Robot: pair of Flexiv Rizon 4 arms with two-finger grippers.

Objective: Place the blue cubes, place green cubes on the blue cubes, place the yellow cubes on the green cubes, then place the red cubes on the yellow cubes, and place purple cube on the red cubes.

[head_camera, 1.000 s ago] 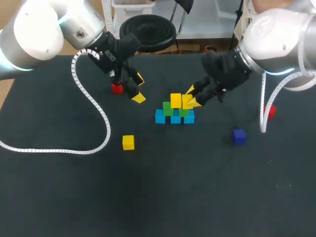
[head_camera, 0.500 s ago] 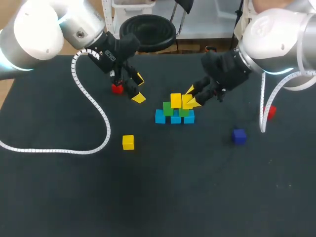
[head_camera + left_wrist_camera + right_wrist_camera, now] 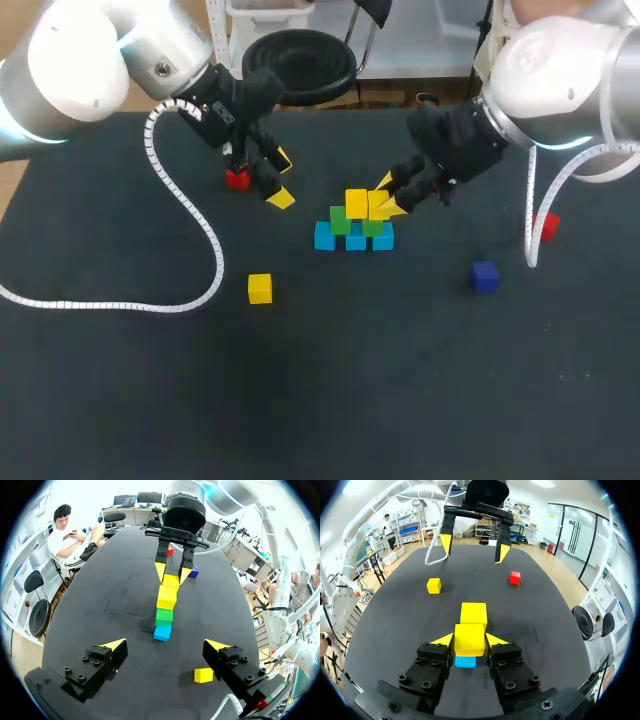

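Yellow cube (image 3: 469,639) was gripped by right gripper (image 3: 470,640) over green cube (image 3: 372,229); left gripper (image 3: 165,644) was held open beside red cube (image 3: 237,179).

Glossy white rounded shells on left arm (image 3: 80,60) and right arm (image 3: 560,70); silver-grey joint collars; pale blue glow rings at joints; black wrist sections with small white markings; white spiral-wrapped left cable (image 3: 190,215), matching right cable (image 3: 535,215); left pincer (image 3: 282,178) and right pincer (image 3: 388,196) alike: black angular finger blocks, round screw heads (image 3: 422,685), bright yellow wedge tips.
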